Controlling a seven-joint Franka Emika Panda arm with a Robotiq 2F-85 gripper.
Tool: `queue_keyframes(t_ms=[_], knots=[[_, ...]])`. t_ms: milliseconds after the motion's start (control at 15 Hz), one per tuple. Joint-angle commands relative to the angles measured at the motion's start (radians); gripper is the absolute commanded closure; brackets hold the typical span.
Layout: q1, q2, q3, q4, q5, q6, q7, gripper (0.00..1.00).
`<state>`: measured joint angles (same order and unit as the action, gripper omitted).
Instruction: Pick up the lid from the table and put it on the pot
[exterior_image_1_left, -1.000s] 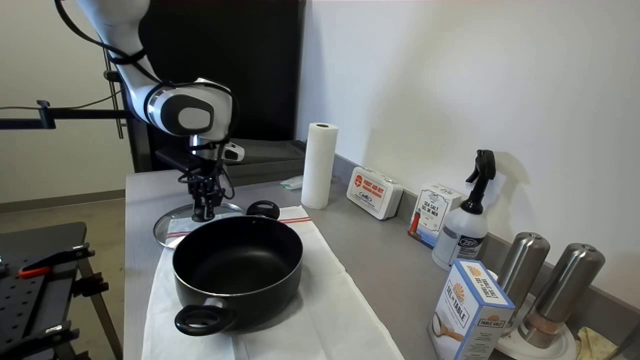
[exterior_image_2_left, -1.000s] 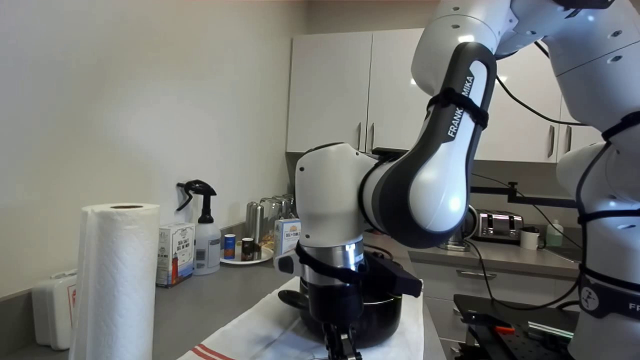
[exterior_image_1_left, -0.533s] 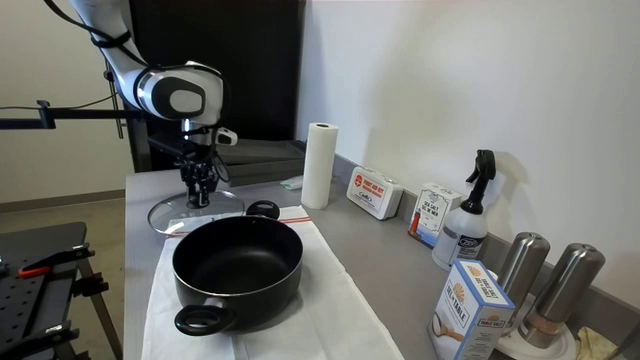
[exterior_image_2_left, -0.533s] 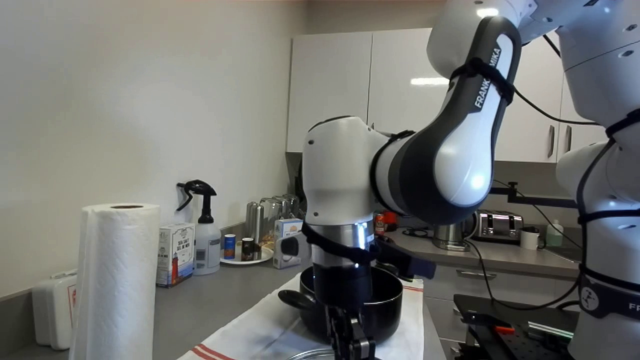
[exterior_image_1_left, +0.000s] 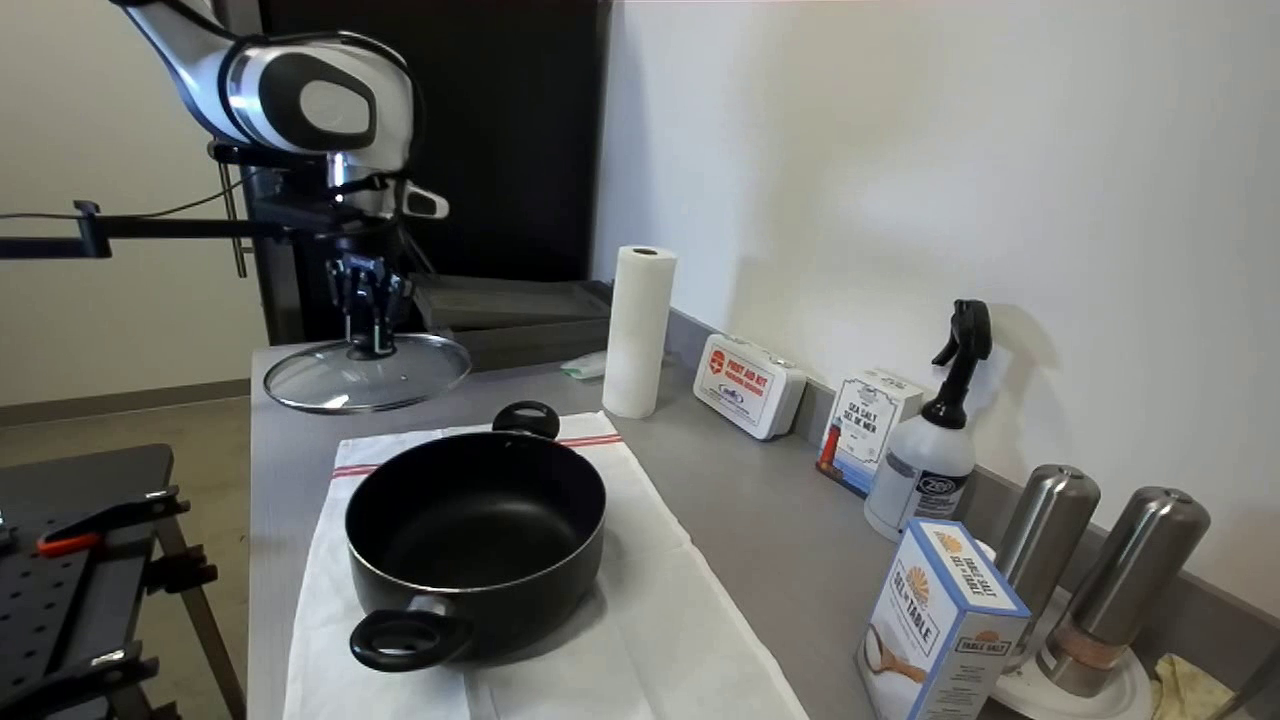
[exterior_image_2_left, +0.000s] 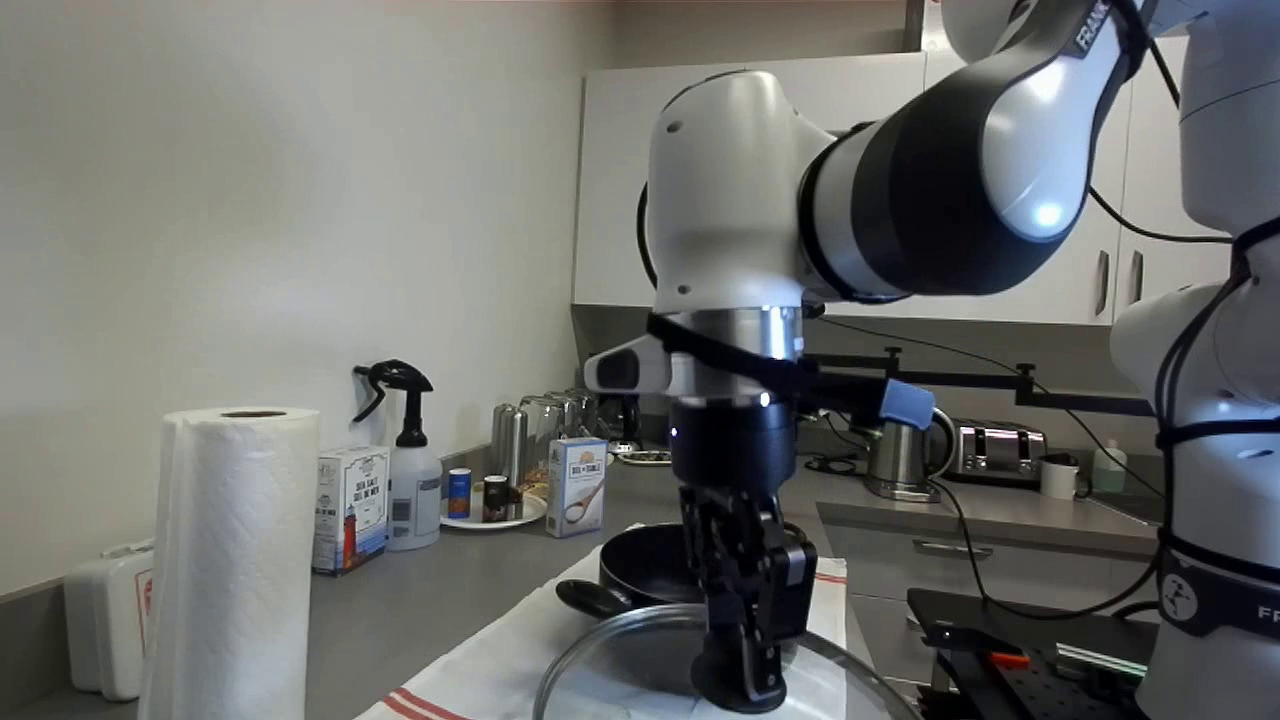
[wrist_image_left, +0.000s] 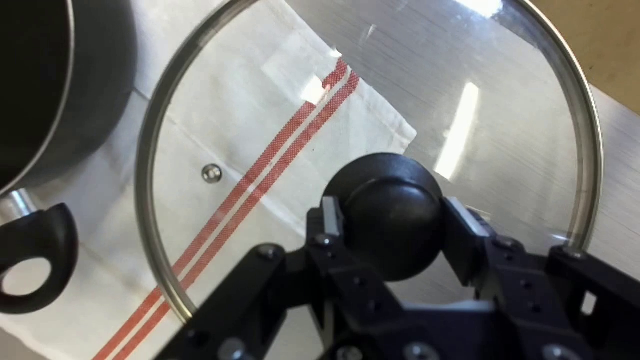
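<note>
My gripper (exterior_image_1_left: 370, 340) is shut on the dark knob of the see-through lid (exterior_image_1_left: 420, 372) and holds it level above the grey table (exterior_image_1_left: 740, 520). In an exterior view the lid (exterior_image_2_left: 620, 665) hangs in front of the pot. In the wrist view the fingers (wrist_image_left: 392, 220) press both sides of the knob, and the lid (wrist_image_left: 525, 150) shows its full width above the cloth and bare counter. The black pot (exterior_image_1_left: 500, 615) stands open and upright on the white cloth, with its loop handles at front and back. The wrist view shows only the pot's side (wrist_image_left: 100, 100) and one handle.
A paper towel roll (exterior_image_1_left: 640, 335), first aid kit (exterior_image_1_left: 748, 388), salt box (exterior_image_1_left: 870, 430), spray bottle (exterior_image_1_left: 925, 460) and table salt box (exterior_image_1_left: 940, 625) stand along the wall. Steel canisters (exterior_image_1_left: 1120, 580) stand on a plate. The white cloth (exterior_image_1_left: 660, 640) lies under the pot.
My gripper has risen with the lid in it. In the exterior views it has moved up and away from the pot, and the lid has come off the cloth.
</note>
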<state>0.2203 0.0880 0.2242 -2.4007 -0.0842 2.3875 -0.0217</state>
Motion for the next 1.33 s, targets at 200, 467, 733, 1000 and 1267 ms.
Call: queue_keyframes(t_ms=[200, 467, 733, 1000, 1267], knots=[[-0.040, -0.168, -0.043, -0.012, 0.012, -0.089, 0.016, 0.75], [-0.086, -0.184, -0.090, -0.009, 0.018, -0.097, 0.017, 0.75], [-0.131, -0.176, -0.135, -0.007, 0.034, -0.090, 0.011, 0.75], [-0.171, -0.165, -0.176, -0.001, 0.055, -0.090, 0.010, 0.75], [-0.206, -0.159, -0.212, -0.003, 0.071, -0.089, 0.013, 0.75]])
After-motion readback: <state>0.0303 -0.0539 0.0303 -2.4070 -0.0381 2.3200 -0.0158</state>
